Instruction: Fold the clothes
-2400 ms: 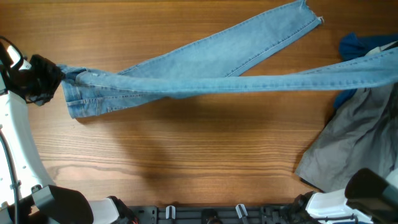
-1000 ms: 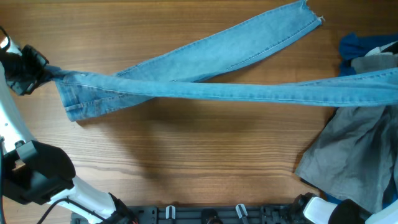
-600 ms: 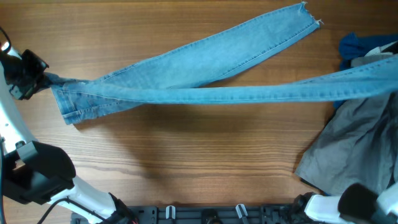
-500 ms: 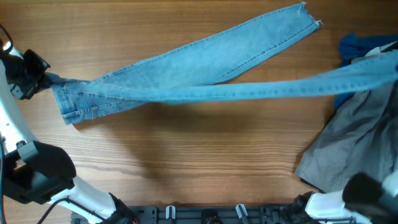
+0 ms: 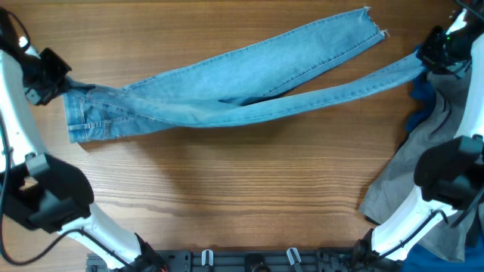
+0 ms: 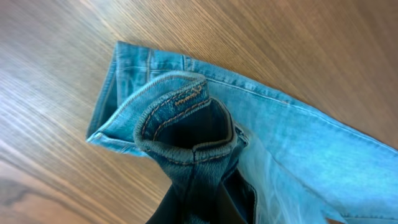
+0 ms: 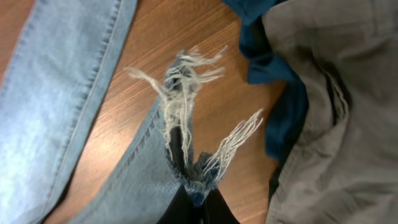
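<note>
**Claws.** Left claw [image 5: 60, 81]: jaws pressed together, pinching the waistband [image 6: 186, 102] of the light blue jeans [image 5: 227, 83]. Right claw [image 5: 425, 59]: jaws pressed together on the frayed hem [image 7: 186, 81] of one jeans leg.

**Overhead only.** The jeans span the wooden counter [image 5: 242, 189] from one claw to the other. The held leg runs as a narrow strip from the bunched waist at the left claw to the right claw. The free leg [image 5: 302, 49] lies flat on the far side of the held leg. Its hem ends near the right claw, slightly toward the left claw's side.

**Left wrist only.** The waistband stands as an open loop just ahead of the claw, with tan stitching along its rim and a dark interior. Beyond the loop the denim lies flat on the wood. The claw's fingers cannot be told apart from the dark fold at the bottom edge.

**Right wrist only.** The denim narrows into the dark claw tips at the bottom edge. White loose threads fan out ahead of them, above bare wood. The free leg shows well to one side of the claw.

**Surroundings.**
- A dark blue garment [image 7: 273, 68] lies just beside the pinched hem.
- A grey garment [image 7: 336, 112] lies over part of the dark blue one, on the side away from the jeans.
- In the overhead view the right arm [image 5: 446, 174] crosses the grey garment and hides part of it.
</note>
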Available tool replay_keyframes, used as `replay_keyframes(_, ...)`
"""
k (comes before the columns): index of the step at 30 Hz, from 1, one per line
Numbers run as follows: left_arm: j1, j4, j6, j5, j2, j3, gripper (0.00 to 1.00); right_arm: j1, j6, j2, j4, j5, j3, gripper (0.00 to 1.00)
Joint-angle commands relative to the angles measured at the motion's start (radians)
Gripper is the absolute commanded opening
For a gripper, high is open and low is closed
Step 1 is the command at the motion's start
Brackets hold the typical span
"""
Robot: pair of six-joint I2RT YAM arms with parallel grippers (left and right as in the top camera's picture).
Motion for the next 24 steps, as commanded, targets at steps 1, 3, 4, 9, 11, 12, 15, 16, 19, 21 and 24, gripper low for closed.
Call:
replay_keyframes(1, 0.002, 0.041, -0.055, -0.014, 0.072, 0.023, 0.04, 0.003, -0.017, 0.036, 0.053, 0.047, 0.023, 0.04)
replay_keyframes(3, 0.002, 0.073, -0.071, -0.013, 0.085, 0.023, 0.04, 0.010, -0.023, 0.040, 0.087, 0.047, 0.023, 0.06)
replay_keyframes(4, 0.002, 0.094, -0.086, -0.013, 0.088, 0.023, 0.04, 0.017, -0.023, 0.040, 0.116, 0.047, 0.023, 0.06)
replay_keyframes(9, 0.006, 0.188, -0.153, -0.011, 0.089, 0.023, 0.04, 0.043, -0.020, 0.044, 0.209, 0.047, 0.023, 0.09)
replay_keyframes(11, 0.006, 0.206, -0.153, -0.008, 0.092, 0.023, 0.04, 0.056, -0.019, 0.051, 0.238, 0.051, 0.023, 0.09)
replay_keyframes(12, 0.005, 0.210, -0.155, -0.007, 0.092, 0.023, 0.04, 0.063, -0.021, 0.053, 0.255, 0.051, 0.022, 0.09)
replay_keyframes(15, 0.004, 0.220, -0.155, -0.008, 0.100, 0.023, 0.04, 0.079, -0.021, 0.069, 0.293, 0.051, 0.022, 0.09)
replay_keyframes(16, 0.004, 0.223, -0.159, -0.008, 0.102, 0.023, 0.04, 0.083, -0.021, 0.076, 0.303, 0.051, 0.022, 0.09)
replay_keyframes(19, 0.006, 0.236, -0.185, -0.009, 0.113, 0.023, 0.04, 0.091, -0.016, 0.099, 0.316, 0.051, 0.022, 0.08)
replay_keyframes(21, 0.008, 0.247, -0.219, -0.009, 0.122, 0.023, 0.04, 0.095, -0.016, 0.117, 0.323, 0.055, 0.022, 0.08)
replay_keyframes(24, 0.009, 0.261, -0.240, -0.009, 0.135, 0.023, 0.04, 0.098, -0.016, 0.134, 0.341, 0.066, 0.021, 0.07)
